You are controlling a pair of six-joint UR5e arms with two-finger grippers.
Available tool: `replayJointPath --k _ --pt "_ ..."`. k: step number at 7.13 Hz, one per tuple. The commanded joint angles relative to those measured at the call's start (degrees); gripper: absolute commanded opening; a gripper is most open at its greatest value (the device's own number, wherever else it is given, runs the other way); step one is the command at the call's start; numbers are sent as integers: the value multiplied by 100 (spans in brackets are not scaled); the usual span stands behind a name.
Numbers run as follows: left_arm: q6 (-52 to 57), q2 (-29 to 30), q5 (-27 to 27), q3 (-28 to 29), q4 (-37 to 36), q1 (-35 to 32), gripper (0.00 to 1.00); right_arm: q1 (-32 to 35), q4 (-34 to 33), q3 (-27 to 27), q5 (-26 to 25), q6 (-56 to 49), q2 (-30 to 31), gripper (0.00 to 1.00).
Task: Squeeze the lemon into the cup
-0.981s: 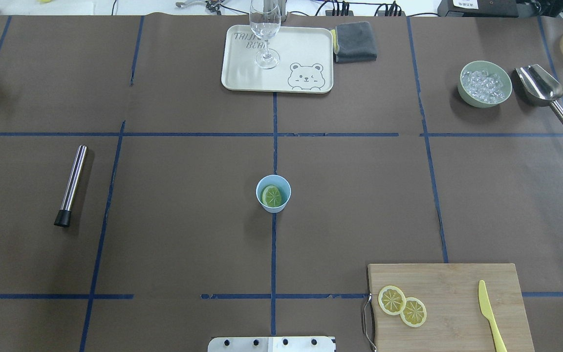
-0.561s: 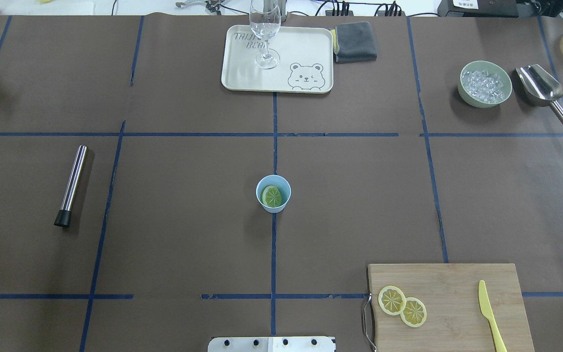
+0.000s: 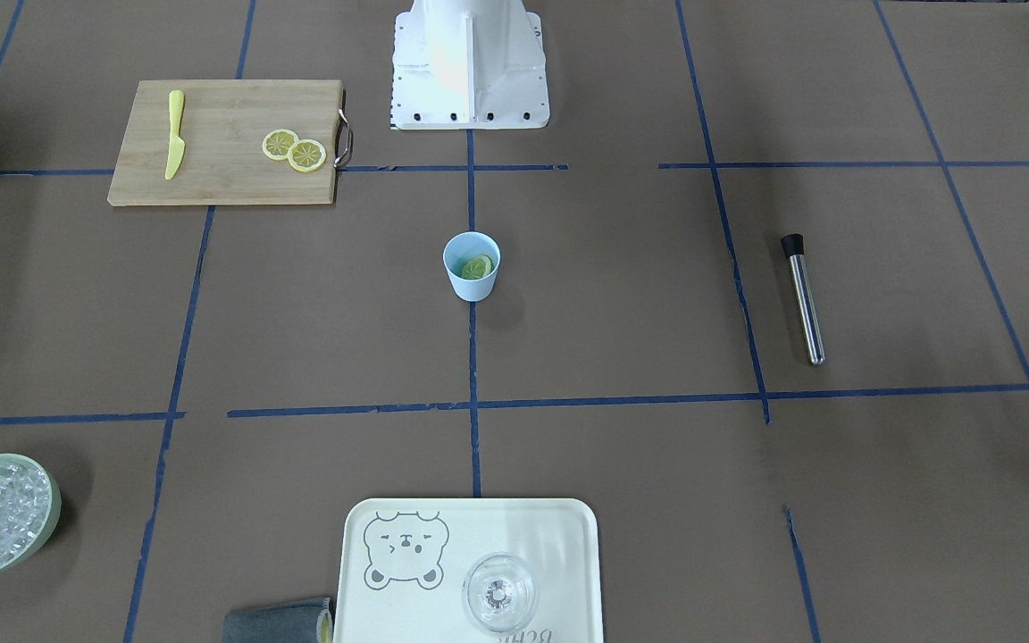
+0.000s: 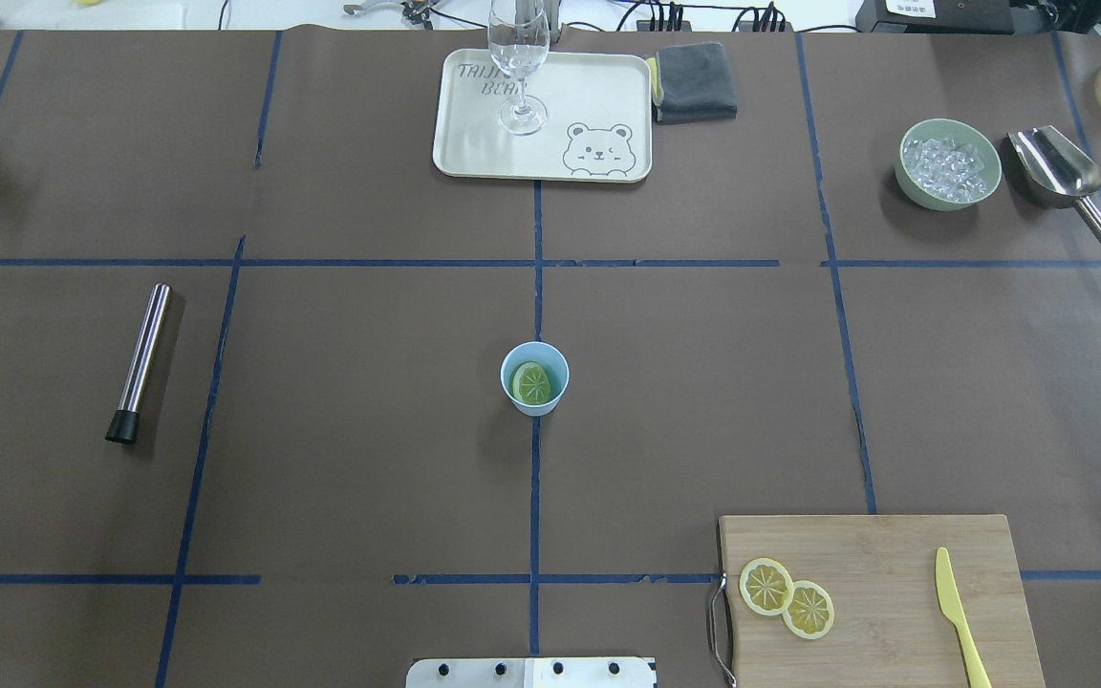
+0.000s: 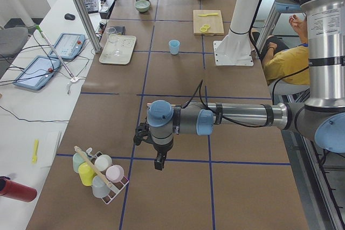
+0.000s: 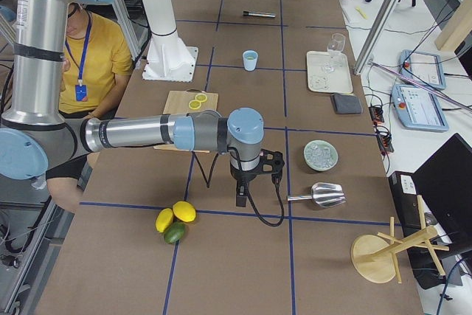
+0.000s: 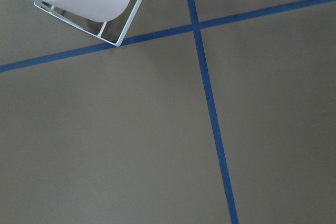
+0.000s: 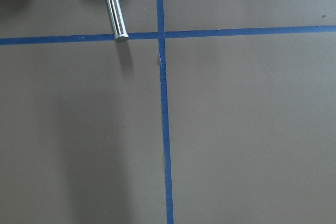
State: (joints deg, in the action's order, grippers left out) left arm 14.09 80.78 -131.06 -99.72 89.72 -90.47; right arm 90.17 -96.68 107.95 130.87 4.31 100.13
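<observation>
**Lemon slice (image 4: 531, 383) sits inside the cup (image 4: 558, 366)**

The left gripper (image 5: 159, 164) hangs over brown paper (image 4: 340, 459) gridded with blue tape; whether its claw is spread cannot be told. A steel rod (image 4: 141, 355) lies left of the central light-blue cup. The tray (image 4: 598, 86) beyond shows a bear and letters, "BEA" legible. Right, a cutting board (image 4: 885, 573) carries two slices. The right gripper (image 6: 240, 201) is equally unreadable.

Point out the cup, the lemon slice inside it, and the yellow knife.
cup (image 3: 472, 284), front-facing view, outer wall
lemon slice (image 4: 531, 383), overhead view, cut face
yellow knife (image 4: 946, 583), overhead view, blade
</observation>
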Motion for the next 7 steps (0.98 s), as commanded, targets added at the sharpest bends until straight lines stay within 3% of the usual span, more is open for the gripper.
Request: replayJointPath --k 1,7 --pt "217 60 2 -47 -34 -129 100 0 0 7 0 0 7 100" --pt "235 79 2 -162 -7 -155 100 0 -9 -10 9 0 7 100"
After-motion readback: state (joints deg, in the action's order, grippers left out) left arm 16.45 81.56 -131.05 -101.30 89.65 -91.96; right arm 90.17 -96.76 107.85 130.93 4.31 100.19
